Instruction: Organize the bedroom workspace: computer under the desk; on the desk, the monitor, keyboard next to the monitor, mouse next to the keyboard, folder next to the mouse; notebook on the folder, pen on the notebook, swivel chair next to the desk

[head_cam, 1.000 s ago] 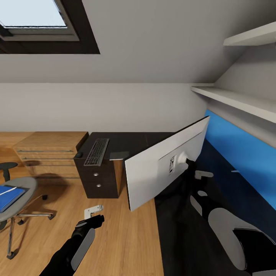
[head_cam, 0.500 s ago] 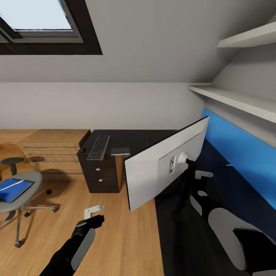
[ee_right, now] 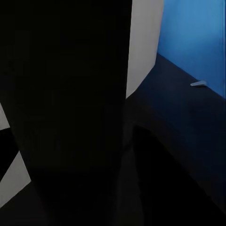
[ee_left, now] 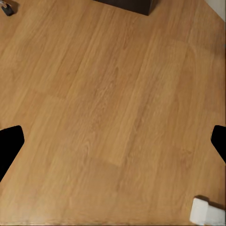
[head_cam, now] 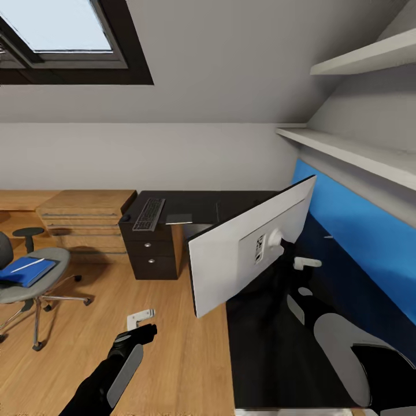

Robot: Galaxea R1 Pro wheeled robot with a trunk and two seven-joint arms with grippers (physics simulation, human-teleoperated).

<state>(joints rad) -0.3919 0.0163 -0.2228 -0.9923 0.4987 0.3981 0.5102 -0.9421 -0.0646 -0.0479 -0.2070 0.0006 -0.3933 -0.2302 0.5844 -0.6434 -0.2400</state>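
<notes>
The monitor (head_cam: 231, 260) hangs tilted over the desk's near edge, white back toward me. My right gripper (head_cam: 300, 276) is shut on the monitor behind that back; its dark stand (ee_right: 70, 117) looms close in the right wrist view. The desk (head_cam: 271, 352) has a glossy black top and a blue back panel (head_cam: 358, 242). The pen (head_cam: 328, 237) lies by the panel. The keyboard (head_cam: 149, 214), a dark mouse (head_cam: 123, 220) and a grey notebook (head_cam: 179, 218) sit at the desk's far end. The blue folder (head_cam: 26, 270) rests on the swivel chair (head_cam: 34, 283). My left gripper (head_cam: 141, 325) is open over the floor. The computer is out of view.
Low light-wood cabinets (head_cam: 86, 219) stand left of a dark drawer unit (head_cam: 153, 260) under the desk's far end. White wall shelves (head_cam: 346, 153) run above the blue panel. A dark armrest stands up from the chair. Wooden floor (ee_left: 113, 94) spreads beneath my left arm.
The whole view has shifted, so the camera moved: desk end, cabinets and chair now sit further right and smaller. Monitor and both arms keep their place in the picture.
</notes>
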